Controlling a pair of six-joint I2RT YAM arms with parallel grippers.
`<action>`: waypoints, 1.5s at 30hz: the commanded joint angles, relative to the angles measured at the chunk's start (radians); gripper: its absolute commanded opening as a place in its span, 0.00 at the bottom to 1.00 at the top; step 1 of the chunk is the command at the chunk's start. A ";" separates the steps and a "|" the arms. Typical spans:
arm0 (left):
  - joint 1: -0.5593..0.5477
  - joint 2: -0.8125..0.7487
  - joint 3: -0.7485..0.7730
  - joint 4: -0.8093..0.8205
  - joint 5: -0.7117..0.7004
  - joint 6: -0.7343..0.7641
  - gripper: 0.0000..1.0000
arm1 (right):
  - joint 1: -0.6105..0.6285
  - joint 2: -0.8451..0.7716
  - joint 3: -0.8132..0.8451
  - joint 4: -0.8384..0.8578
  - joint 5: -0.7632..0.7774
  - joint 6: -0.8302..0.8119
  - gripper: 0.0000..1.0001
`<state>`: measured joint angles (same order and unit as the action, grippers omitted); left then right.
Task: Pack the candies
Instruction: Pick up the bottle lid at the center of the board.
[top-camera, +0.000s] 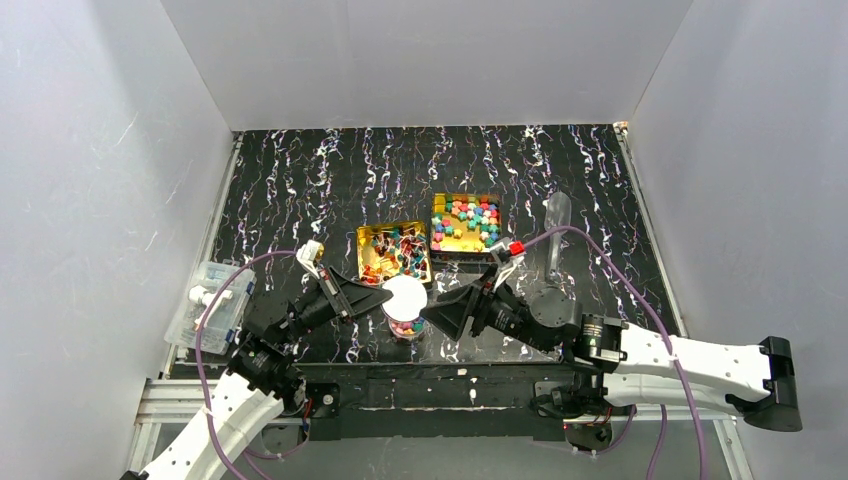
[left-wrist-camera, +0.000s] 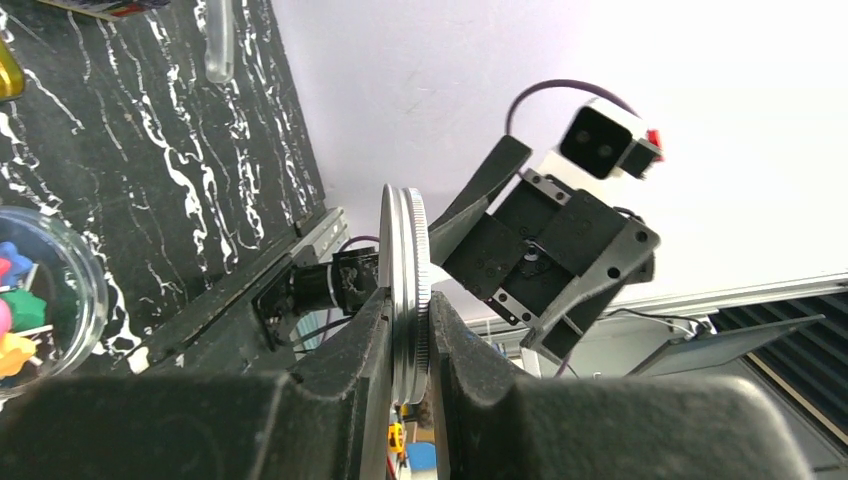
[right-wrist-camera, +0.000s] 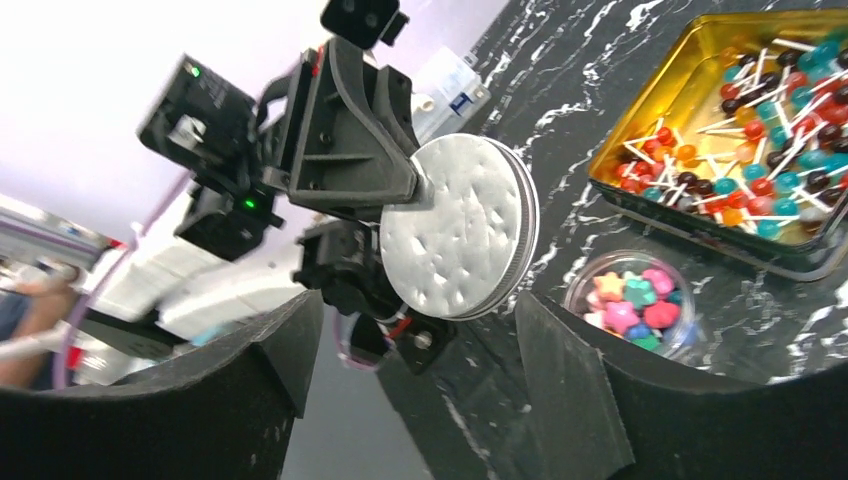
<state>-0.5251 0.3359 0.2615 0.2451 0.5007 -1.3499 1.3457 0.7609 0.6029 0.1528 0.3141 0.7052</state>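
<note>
Left fingers (left-wrist-camera: 352, 372) tight on lid (left-wrist-camera: 404, 262)

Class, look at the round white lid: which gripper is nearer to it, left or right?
Left. The left gripper is clamped on the lid at its rim; the right gripper stands open just beside it, not gripping.

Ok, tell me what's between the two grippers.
The round white lid, pinched by its rim in the left gripper, near the open jar of candies. The right wrist view shows it best.

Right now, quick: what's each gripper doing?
Left gripper: shut on the lid.
Right gripper: open, empty, both fingers just short of the lid.
</note>
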 joint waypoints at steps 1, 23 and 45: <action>0.006 -0.012 -0.009 0.102 0.036 -0.043 0.00 | -0.006 -0.030 -0.037 0.119 0.046 0.186 0.76; 0.006 -0.022 -0.039 0.251 0.081 -0.136 0.00 | -0.011 0.005 -0.094 0.285 0.037 0.320 0.42; 0.007 -0.016 -0.118 0.268 0.072 -0.096 0.48 | -0.011 -0.027 -0.093 0.176 0.111 0.299 0.04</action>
<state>-0.5251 0.3206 0.1585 0.4953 0.5671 -1.4803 1.3354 0.7513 0.4824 0.3618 0.3645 1.0340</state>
